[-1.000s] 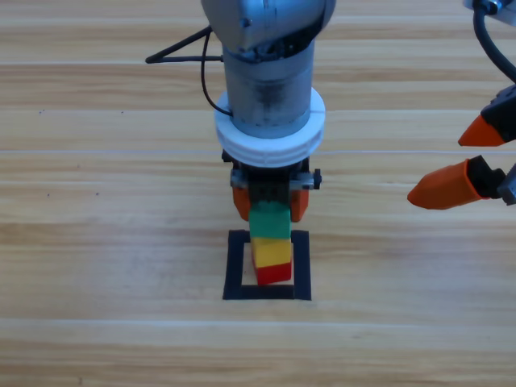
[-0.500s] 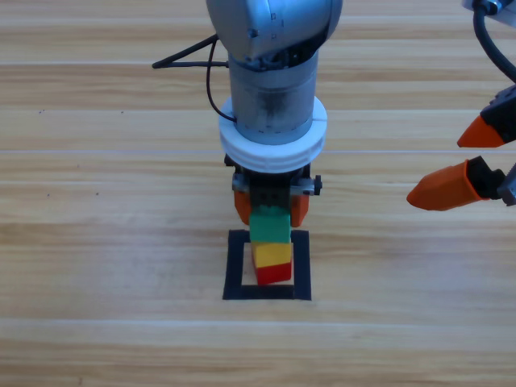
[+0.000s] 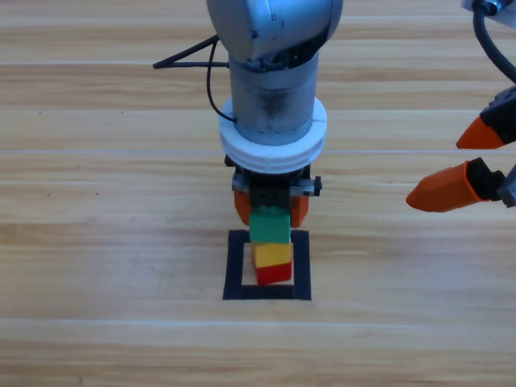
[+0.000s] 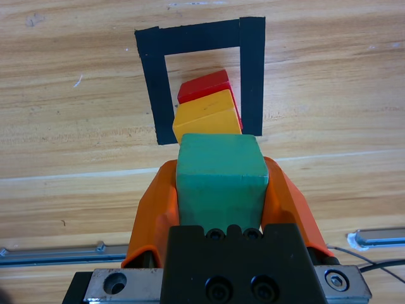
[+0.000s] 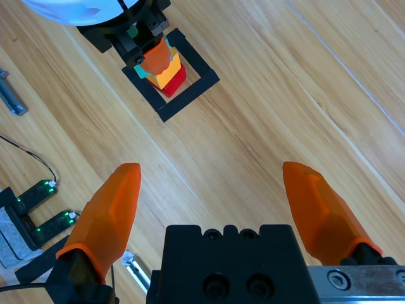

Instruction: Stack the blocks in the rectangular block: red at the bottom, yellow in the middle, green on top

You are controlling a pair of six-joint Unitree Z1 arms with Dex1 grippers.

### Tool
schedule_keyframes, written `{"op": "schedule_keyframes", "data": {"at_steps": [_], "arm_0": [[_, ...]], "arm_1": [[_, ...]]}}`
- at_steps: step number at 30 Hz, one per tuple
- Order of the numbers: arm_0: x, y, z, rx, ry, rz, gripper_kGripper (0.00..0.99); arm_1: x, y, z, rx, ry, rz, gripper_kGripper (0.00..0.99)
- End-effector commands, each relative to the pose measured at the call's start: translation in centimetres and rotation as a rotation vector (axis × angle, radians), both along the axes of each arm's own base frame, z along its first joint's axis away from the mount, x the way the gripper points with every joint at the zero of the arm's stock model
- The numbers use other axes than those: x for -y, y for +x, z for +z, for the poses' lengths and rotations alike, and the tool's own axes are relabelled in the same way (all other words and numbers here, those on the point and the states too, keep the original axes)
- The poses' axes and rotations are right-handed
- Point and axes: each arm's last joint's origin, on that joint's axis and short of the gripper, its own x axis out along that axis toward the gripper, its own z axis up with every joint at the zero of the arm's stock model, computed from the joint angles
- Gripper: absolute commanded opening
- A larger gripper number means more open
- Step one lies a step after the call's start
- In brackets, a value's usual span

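Inside the tape square (image 3: pixel 235 266) the red cube (image 3: pixel 274 275) sits at the bottom with the yellow cube (image 3: pixel 272 255) on it; the green cube (image 3: pixel 269 224) is at the top of the column, so the order looks right; whether green rests fully on yellow or hangs just above cannot be told. What seems left is to let go and lift clear without nudging the stack. Green lies between the jaws of the left gripper (image 4: pixel 221 190), which are closed against its two sides, the cube's front face poking out past the tips; yellow and red show just beyond it in the left wrist view. At the right edge the right gripper (image 3: pixel 468 165) waits well apart, jaws spread wide and holding nothing.
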Motion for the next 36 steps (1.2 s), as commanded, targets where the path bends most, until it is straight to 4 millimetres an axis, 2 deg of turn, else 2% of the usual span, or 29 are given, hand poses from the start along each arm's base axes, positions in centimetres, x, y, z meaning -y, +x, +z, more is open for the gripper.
{"op": "schedule_keyframes", "data": {"at_steps": [1, 9, 14, 15, 17, 18, 19, 24, 33, 36], "arm_0": [[0.9, 0.8, -2.8, -0.024, 0.053, -0.006, 0.000], [1.0, 0.9, -2.8, -0.021, 0.051, -0.007, 0.000], [0.8, 0.9, -2.2, -0.008, 0.044, -0.005, 0.000], [0.8, 0.9, -1.9, -0.001, 0.038, -0.007, 0.126], [0.7, 0.8, -1.6, 0.003, 0.030, -0.007, 0.798], [0.6, 0.8, -1.4, 0.003, 0.030, -0.005, 0.928], [0.6, 0.8, -1.4, 0.004, 0.028, -0.005, 0.973], [0.3, 0.5, -1.3, 0.000, 0.037, -0.005, 0.990], [-0.1, 0.2, 0.2, 0.023, 0.011, 0.003, 0.990], [-0.9, -0.4, 2.7, 0.057, -0.032, 0.005, 0.990]], "arm_1": [[-0.4, 1.3, -1.8, -0.060, -0.047, -0.026, 0.990], [-0.4, 1.4, -1.9, -0.063, -0.048, -0.025, 0.990], [-0.4, 1.3, -1.9, -0.063, -0.050, -0.024, 0.990], [-0.4, 1.3, -1.9, -0.063, -0.050, -0.024, 0.990], [-0.5, 1.4, -1.9, -0.064, -0.051, -0.024, 0.990], [-0.5, 1.4, -2.0, -0.065, -0.052, -0.024, 0.990], [-0.5, 1.4, -2.0, -0.066, -0.051, -0.023, 0.990], [-0.6, 1.4, -2.0, -0.072, -0.050, -0.019, 0.990], [-0.6, 1.5, -2.1, -0.078, -0.051, -0.017, 0.990], [-0.7, 1.5, -2.2, -0.081, -0.053, -0.016, 0.990]]}}
